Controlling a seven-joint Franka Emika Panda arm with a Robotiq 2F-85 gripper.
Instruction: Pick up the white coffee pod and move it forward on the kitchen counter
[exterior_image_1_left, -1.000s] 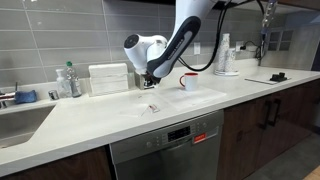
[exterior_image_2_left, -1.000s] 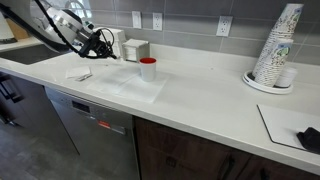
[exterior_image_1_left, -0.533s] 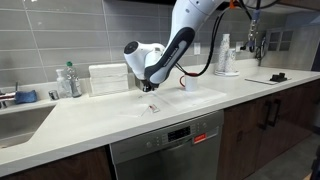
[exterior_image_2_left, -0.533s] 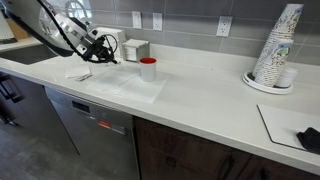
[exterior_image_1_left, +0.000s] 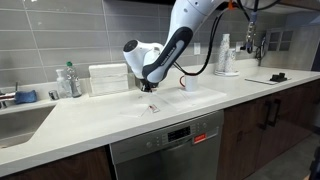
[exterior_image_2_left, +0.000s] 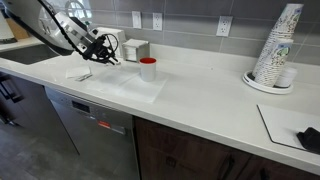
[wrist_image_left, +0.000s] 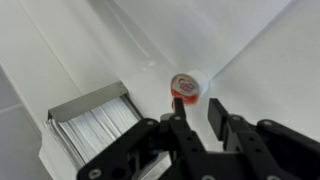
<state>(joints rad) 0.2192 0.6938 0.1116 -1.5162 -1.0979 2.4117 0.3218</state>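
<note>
My gripper (wrist_image_left: 197, 118) hangs low over the kitchen counter (exterior_image_1_left: 90, 120), open, with nothing between its fingers. It also shows in both exterior views (exterior_image_1_left: 150, 89) (exterior_image_2_left: 104, 50). Just past the fingertips in the wrist view lies a small pale item with a red mark (wrist_image_left: 187, 87). In an exterior view a small pale thing (exterior_image_1_left: 152, 107) lies on the counter right below the gripper. I cannot pick out a plain white coffee pod in any view. The red-rimmed white mug (exterior_image_2_left: 148, 69) stands apart from the gripper, partly behind the arm in an exterior view (exterior_image_1_left: 188, 82).
A white box-shaped holder (exterior_image_1_left: 108, 78) (wrist_image_left: 90, 130) stands by the wall near the gripper. A sink (exterior_image_1_left: 20, 120) and bottles (exterior_image_1_left: 68, 80) are at one end. Stacked paper cups (exterior_image_2_left: 277, 50) and a dark item (exterior_image_2_left: 308, 138) are at the far end. A flat white thing (exterior_image_2_left: 78, 74) lies near the front edge.
The arm has bent and shifted a little, bringing the gripper slightly lower over the counter. Nothing on the counter has moved.
</note>
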